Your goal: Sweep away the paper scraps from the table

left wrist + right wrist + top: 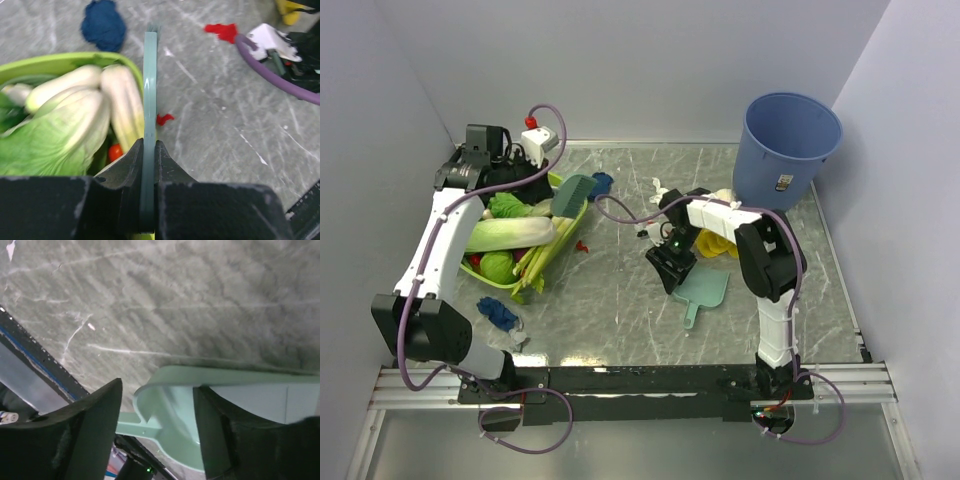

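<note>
**Scraps loose on table; brush clamped, dustpan straddled**

Paper scraps (582, 245) are scattered over the glossy grey-green marble-patterned table (620, 330), none in the pan.
- dark blue crumpled wad (602, 182): far side, just past the tray's far end
- second dark blue wad (500, 313): near-left, touching a white wad (516, 337)
- small red scrap (164, 119): just beside the tray's right edge
- white scrap (660, 188): far-centre
- another red scrap (222, 31): out near a purple cable (280, 82), seen from the left wrist only

Left hand (149, 150) is clamped tight on the thin pale teal plastic brush (150, 85). The brush shows edge-on there. From above, its bristle head sits over the tray's far right edge.

Right hand (157, 387) has its jaws parted, straddling the raised rear wall of the pale green plastic dustpan (250, 395) by the handle. There is a visible gap at one finger (95, 430). Can't tell if the other finger touches. The pan lies flat centre-right on the table, handle toward the near edge.

Around that:
- yellow-green oblong plastic tray (65, 60) on the left, loaded with pale leafy vegetables (510, 232)
- yellow-and-white frilly vegetable (720, 243) just beside the right arm
- round blue plastic bucket (790, 150) in the far right corner, upright
</note>
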